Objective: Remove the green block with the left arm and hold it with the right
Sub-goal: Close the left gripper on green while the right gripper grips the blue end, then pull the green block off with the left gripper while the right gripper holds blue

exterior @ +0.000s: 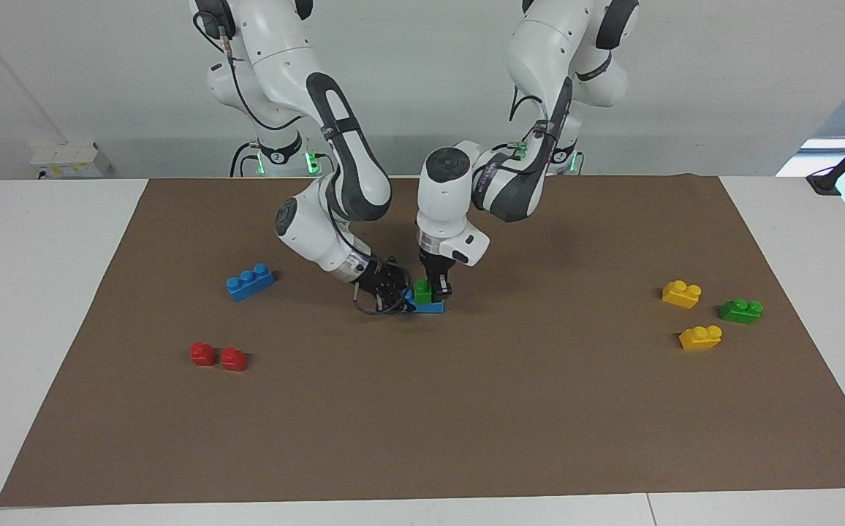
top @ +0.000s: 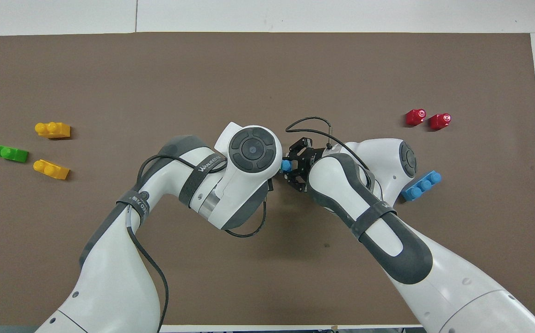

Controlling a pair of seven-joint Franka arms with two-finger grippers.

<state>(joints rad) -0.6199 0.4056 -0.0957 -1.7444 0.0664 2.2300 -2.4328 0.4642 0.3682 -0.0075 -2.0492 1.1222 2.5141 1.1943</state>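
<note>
Facing view: near the middle of the frame, a small bright green block [exterior: 423, 291] is sitting on top of a blue three-stud brick [exterior: 426, 306] on the brown mat [exterior: 466, 409]. The left gripper [exterior: 434, 289], coming down from the arm based at the upper right, is pointing straight down with its fingers closed on the green block's sides. The right gripper [exterior: 402, 299], coming in low from the arm at the upper left, is slanting down toward the mat and pinching the end of the blue brick, its fingertips drawn together on it. A second blue three-stud brick [exterior: 249, 282] is lying at center left, with two red bricks [exterior: 218, 356] below it. At the right, two yellow bricks [exterior: 690, 315] and a darker green brick [exterior: 740, 310] are resting in a cluster.

Overhead view: the left arm's round wrist is covering the green block at frame center, so the block is not showing here. Just beside it, one blue stud [top: 286, 164] is peeking out against the right gripper [top: 291, 165]. The loose blue brick [top: 421, 185] is lying at center right, the red bricks [top: 427, 118] at upper right, and the yellow bricks [top: 52, 149] and darker green brick [top: 8, 152] at the left edge.
</note>
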